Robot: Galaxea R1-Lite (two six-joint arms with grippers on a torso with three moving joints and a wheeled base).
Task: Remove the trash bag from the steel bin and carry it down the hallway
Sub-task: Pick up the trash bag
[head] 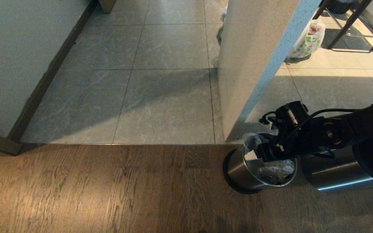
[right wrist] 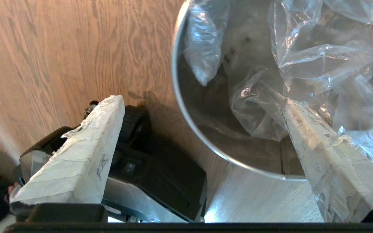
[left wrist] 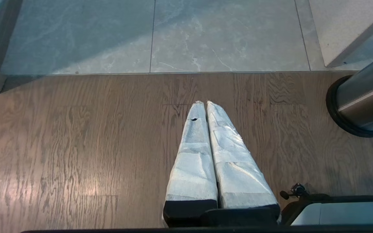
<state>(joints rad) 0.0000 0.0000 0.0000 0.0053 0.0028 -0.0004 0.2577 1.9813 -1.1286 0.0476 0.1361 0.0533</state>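
The bag [right wrist: 306, 61] lay crumpled inside the bin [head: 243, 168], which stood on the wood floor [head: 108, 187] just before the hallway [head: 160, 81] tiles. The right gripper [right wrist: 202, 106] hung over the bin's rim, jaws spread wide, one finger [right wrist: 322, 155] against the plastic, the other outside. The left gripper [left wrist: 205, 103], pressed together, hung above the wood.

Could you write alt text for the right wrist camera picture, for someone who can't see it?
The right gripper is open astride the steel bin rim: one finger outside over wood floor, the other inside against the crinkly clear trash bag.
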